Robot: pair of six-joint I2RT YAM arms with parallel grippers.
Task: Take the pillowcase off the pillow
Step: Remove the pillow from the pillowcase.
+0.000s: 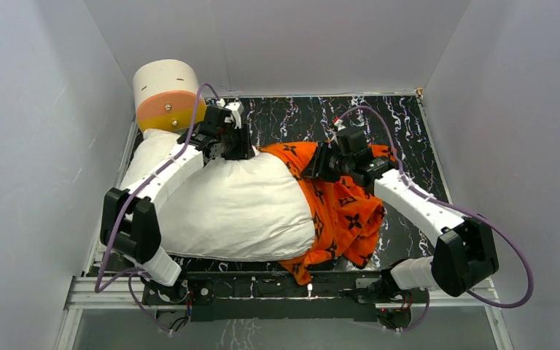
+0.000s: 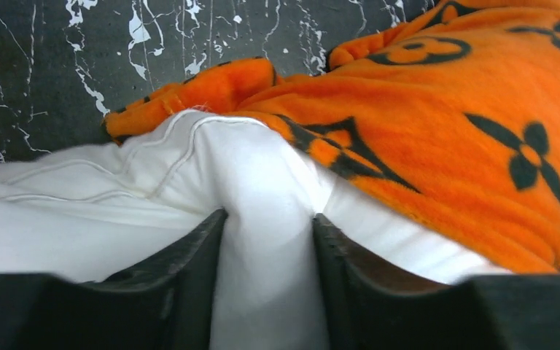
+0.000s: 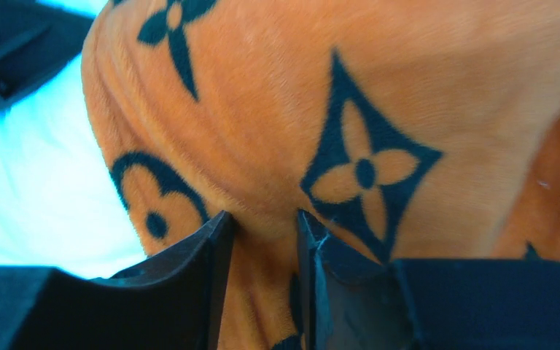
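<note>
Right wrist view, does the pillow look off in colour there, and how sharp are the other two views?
Right wrist: the pillow is blown out with a cyan cast; the pillowcase looks soft. Left wrist: the pillow glares white mid-frame. Top external: evenly lit and sharp.

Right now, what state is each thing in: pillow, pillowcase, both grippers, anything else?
pillow: lying flat, mostly bare, right end under orange fabric.
pillowcase: bunched up, covering only the pillow's right end.
left gripper: closing on a fold of the pillow.
right gripper: partly open and opening, at a fold of the pillowcase.
cylinder: standing far left, behind the pillow.
</note>
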